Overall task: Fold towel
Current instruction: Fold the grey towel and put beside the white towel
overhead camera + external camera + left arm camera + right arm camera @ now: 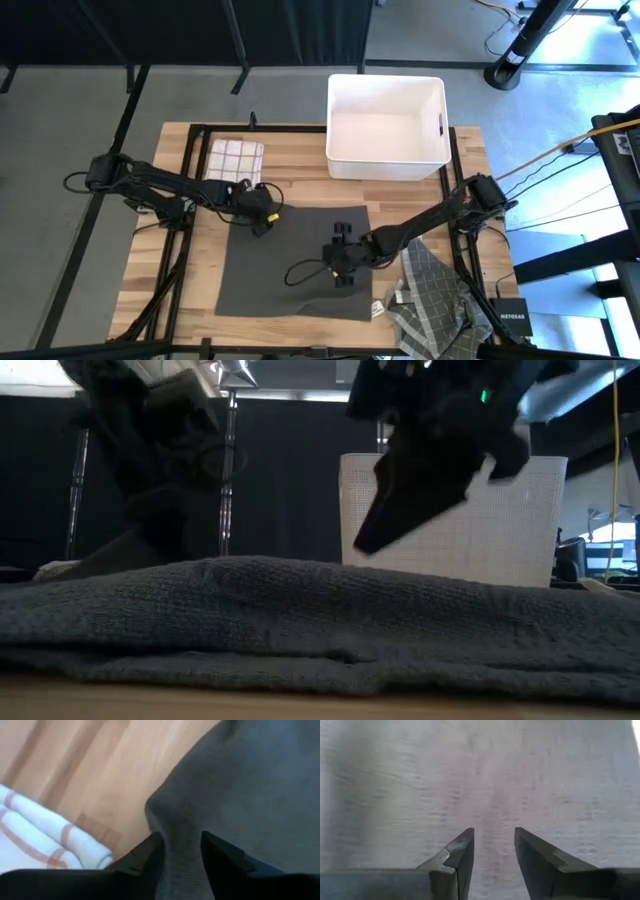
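Left claw [266, 222] sits parted at the grey towel [290, 265] corner, fabric between its fingers but unpinched – right claw [341, 262] hovers mid-towel, parted, empty.

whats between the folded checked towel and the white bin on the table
Only bare wooden table: in the high view nothing sits between the folded checked towel and the white bin.

- Right gripper [343, 262] is covering part of the grey towel [290, 260]; the cloth directly beneath is hiding from above.
- Checked cloth pile [432, 300] is running off the high view's lower edge.
- Both arms are blurring in the low view; fingertips unreadable there.
- Folded white towel [35, 840] is getting cut off by the left wrist view's edge.
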{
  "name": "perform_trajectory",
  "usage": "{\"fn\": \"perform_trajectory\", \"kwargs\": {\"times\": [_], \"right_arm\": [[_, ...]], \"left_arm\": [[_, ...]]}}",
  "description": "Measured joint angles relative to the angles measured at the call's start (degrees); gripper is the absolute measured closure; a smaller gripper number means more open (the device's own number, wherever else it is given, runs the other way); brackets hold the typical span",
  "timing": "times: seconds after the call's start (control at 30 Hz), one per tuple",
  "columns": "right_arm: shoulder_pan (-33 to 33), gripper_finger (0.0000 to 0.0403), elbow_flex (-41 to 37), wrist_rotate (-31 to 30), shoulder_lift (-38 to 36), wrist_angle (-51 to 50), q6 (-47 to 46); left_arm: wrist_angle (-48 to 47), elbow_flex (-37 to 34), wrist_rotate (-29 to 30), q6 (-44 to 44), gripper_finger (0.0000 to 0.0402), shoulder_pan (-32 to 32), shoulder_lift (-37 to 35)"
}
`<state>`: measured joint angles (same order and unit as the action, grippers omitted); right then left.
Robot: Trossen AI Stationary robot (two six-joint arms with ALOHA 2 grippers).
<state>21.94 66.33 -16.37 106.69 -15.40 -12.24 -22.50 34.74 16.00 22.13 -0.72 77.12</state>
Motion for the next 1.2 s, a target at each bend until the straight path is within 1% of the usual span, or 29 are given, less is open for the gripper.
{"fn": "perform_trajectory", "kwargs": {"times": [0.1, 0.2, 0.3, 0.4, 0.5, 0.6, 0.67, 0.7, 0.77, 0.8, 0.87, 0.97, 1.03, 1.1, 1.2], "right_arm": [[2.6, 0.026, 1.3, 2.1, -2.5, -1.8, -0.5], [5.9, 0.026, 1.4, 4.6, -3.8, -2.6, -2.2], [9.6, 0.026, 1.4, 6.1, -3.9, -2.1, -5.6], [13.0, 0.026, 1.4, 6.7, -3.4, -0.6, -9.9], [15.6, 0.026, 1.3, 6.9, -2.6, 0.1, -11.8], [16.9, 0.026, 1.3, 6.8, -2.4, 4.9, -11.8], [17.5, 0.026, 1.4, 7.0, -2.1, 8.9, -13.3], [17.5, 0.026, 1.4, 7.6, -1.9, 11.4, -14.4], [17.7, 0.026, 1.4, 9.7, -1.7, 15.8, -15.6], [18.1, 0.026, 1.4, 10.9, -1.7, 17.8, -16.0], [19.1, 0.026, 1.4, 11.0, -1.7, 20.3, -16.0], [21.2, 0.026, 1.4, 9.0, -1.7, 21.4, -15.7], [22.4, 0.026, 1.4, 7.3, -1.7, 21.4, -15.9], [23.5, 0.026, 1.4, 5.2, -1.6, 21.2, -15.9], [24.8, 0.026, 1.4, 1.8, -1.5, 21.1, -16.0]], "left_arm": [[-2.5, 3.3, -1.4, 0.4, 0.0259, 1.8, -1.6], [-1.9, 5.7, -2.1, 1.9, 0.0257, 6.1, -3.8], [1.7, 6.6, -2.8, 1.6, 0.026, 12.7, -5.3], [7.7, 6.6, -5.9, 1.5, 0.0262, 20.5, -5.2], [13.1, 6.6, -7.4, 1.8, 0.0262, 28.7, -3.1], [19.5, 6.6, -7.4, 1.9, 0.0262, 35.8, 0.2], [25.0, 6.6, -6.2, 2.9, 0.0262, 39.9, 2.6], [26.3, 7.0, -5.0, 3.7, 0.0262, 41.6, 3.8], [25.6, 9.4, -1.6, 5.4, 0.0263, 45.0, 6.5], [24.4, 11.2, 0.4, 6.1, 0.0263, 46.7, 7.8], [20.2, 15.6, 3.6, 7.2, 0.0263, 49.3, 10.7], [10.8, 23.7, 5.9, 9.1, 0.0263, 52.4, 15.6], [2.8, 29.1, 6.1, 11.7, 0.0263, 53.8, 19.0], [-6.8, 33.6, 5.8, 16.1, 0.0263, 55.4, 22.2], [-20.9, 38.3, 2.6, 23.6, 0.0263, 57.2, 25.9]]}}
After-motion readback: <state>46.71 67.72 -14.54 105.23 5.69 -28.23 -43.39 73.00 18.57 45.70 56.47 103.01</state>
